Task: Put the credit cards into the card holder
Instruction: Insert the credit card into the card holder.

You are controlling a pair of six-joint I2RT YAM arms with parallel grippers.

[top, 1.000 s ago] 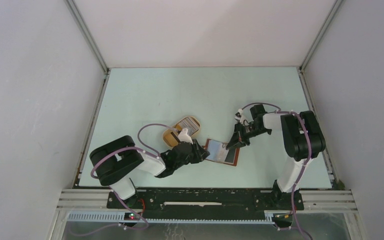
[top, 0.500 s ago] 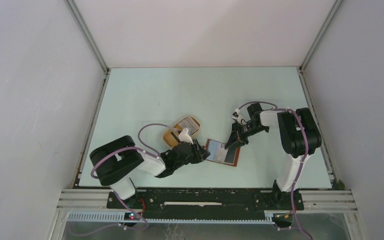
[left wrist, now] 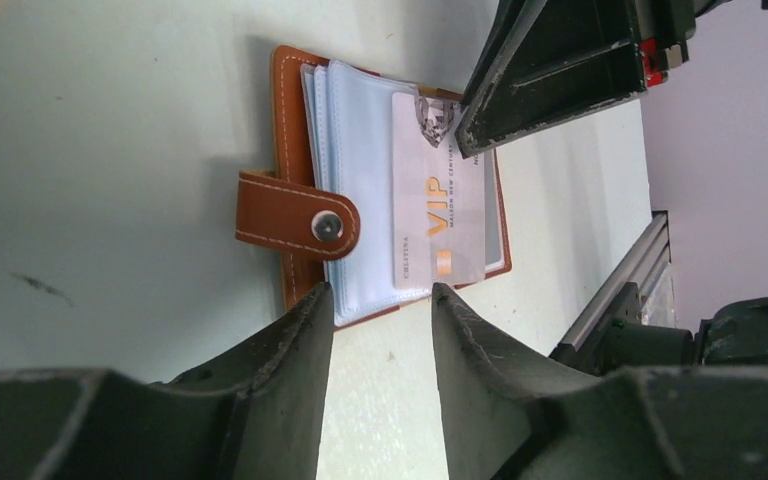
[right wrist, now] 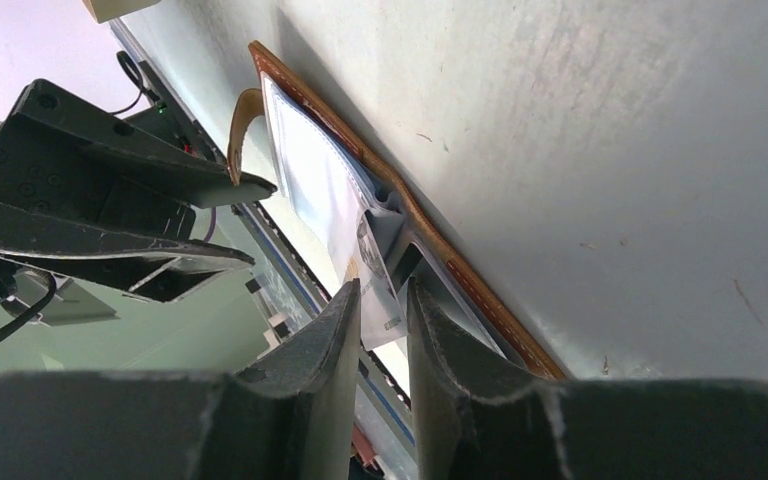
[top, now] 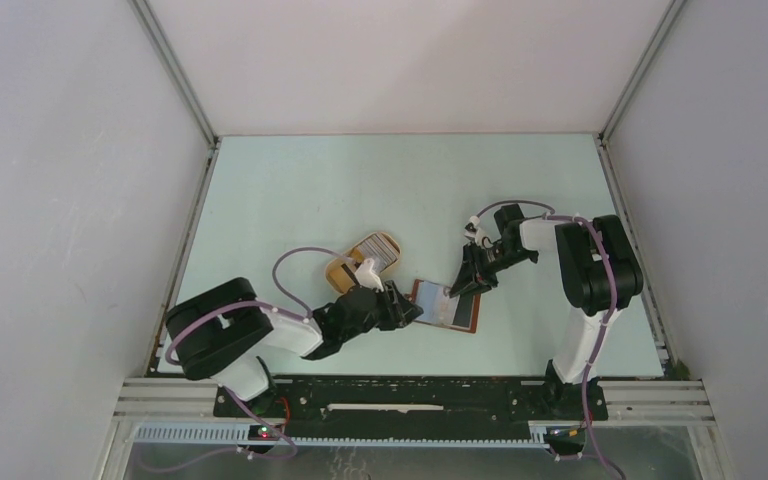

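Right gripper (right wrist: 383, 285) has its fingers parted at a white credit card (left wrist: 438, 205) on the open card holder (left wrist: 282, 105); left gripper (left wrist: 382, 295), parted and empty, sits beside it

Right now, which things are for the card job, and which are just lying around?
For the job: reddish-brown leather card holder; white plastic VIP card on its clear pockets; striped row of cards in the tray.
Lying around: tan oval tray.

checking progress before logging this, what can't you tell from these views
How many credit cards lie in the tan tray: top view, too small.
Whether the VIP card is inside a card holder sleeve: left wrist view, clear plastic overlaps.
Whether the right gripper touches that card: right wrist view, its fingers hide contact.
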